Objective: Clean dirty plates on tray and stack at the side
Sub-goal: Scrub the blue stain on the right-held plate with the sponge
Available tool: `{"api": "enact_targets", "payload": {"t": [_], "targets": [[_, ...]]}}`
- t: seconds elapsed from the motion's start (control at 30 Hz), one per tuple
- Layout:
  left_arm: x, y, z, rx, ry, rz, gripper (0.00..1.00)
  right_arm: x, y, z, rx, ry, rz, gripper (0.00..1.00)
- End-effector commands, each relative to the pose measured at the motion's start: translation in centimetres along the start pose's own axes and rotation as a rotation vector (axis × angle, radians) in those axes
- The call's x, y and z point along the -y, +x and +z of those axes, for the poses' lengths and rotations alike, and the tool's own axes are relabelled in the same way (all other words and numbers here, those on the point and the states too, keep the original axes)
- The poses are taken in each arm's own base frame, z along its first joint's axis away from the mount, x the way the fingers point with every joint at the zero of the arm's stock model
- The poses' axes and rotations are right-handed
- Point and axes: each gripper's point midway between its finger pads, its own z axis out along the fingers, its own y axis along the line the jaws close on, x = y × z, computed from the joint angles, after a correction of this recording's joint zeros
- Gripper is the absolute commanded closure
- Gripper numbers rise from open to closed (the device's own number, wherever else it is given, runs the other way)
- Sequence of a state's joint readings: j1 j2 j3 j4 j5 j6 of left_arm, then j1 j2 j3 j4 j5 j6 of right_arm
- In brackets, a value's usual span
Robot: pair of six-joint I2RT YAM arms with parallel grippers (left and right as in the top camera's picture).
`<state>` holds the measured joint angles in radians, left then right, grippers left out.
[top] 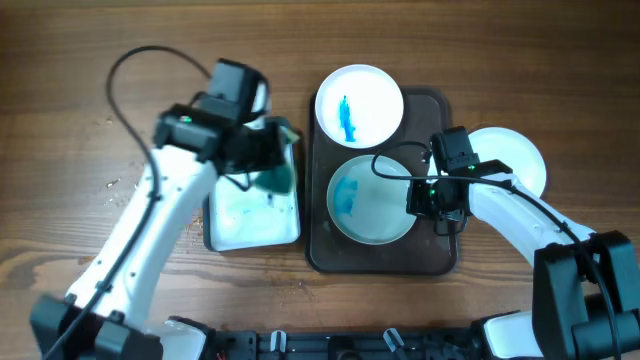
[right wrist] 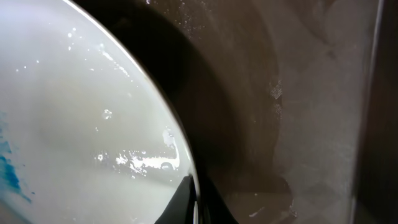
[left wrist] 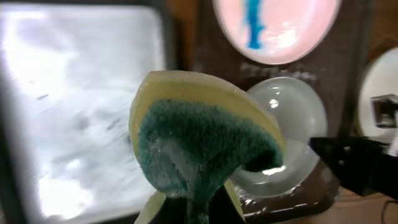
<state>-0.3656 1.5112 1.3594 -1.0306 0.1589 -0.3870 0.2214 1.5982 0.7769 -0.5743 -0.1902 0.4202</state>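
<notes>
While you read the overhead view, note that the tray (top: 440, 255) holds two of the plates. A streaked plate (top: 358, 105) sits at its far end, overhanging the rim, and a smeared plate (top: 370, 205) lies in the middle. A plain white plate (top: 520, 150) rests on the tabletop (top: 80, 230) just right of the tray, partly under your right arm. Your right gripper (top: 440, 205) is at the smeared plate's right rim. Your left gripper (top: 272, 165) hangs over the basin (top: 255, 230) with the sponge (top: 275, 182).

From the left wrist, the jaws are clenched on the green-and-yellow sponge, folding it. It looks soft and soaked, so expect drips.

From the right wrist, you see the smeared plate's glossy, wet rim running down toward the gripper, with the tray floor beside it. You cannot tell here whether those jaws have closed on it. Judge the plate stiff, light and slick. The thin raised rim is your only hold, so pinch it squarely and deeply.
</notes>
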Motion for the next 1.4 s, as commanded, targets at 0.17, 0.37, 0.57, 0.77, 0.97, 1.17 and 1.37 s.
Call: {"api": "enact_targets", "payload": {"t": [0.17, 0.37, 0.57, 0.77, 0.97, 1.17, 1.37], "targets": [[8.7, 5.0, 11.8, -0.138, 0.131, 0.085, 0.96, 2.8, 1.7, 0.8, -0.052, 0.139, 0.036, 0.96], [12.9, 8.7, 19.2, -0.229, 0.235, 0.175, 0.96, 2.9, 1.8, 0.8, -0.058, 0.140, 0.038, 0.96], [3.5, 5.9, 21.0, -0.097, -0.208, 0.131, 0.96, 2.9, 1.9, 0.8, -0.064, 0.140, 0.039, 0.96], [-2.8, 4.7, 18.8, -0.069, -0.522, 0.267, 0.96, 2.8, 1.9, 0.8, -0.062, 0.139, 0.038, 0.96], [3.5, 8.6, 20.6, -0.261, -0.129, 0.199, 0.96, 2.8, 1.9, 0.8, -0.062, 0.139, 0.038, 0.96], [13.8, 12.4, 18.8, -0.441, 0.403, 0.208, 0.96, 2.8, 1.9, 0.8, -0.063, 0.139, 0.039, 0.96], [14.9, 15.1, 18.5, -0.488, 0.392, 0.259, 0.96, 2.6, 2.0, 0.8, -0.068, 0.125, 0.040, 0.96]]}}
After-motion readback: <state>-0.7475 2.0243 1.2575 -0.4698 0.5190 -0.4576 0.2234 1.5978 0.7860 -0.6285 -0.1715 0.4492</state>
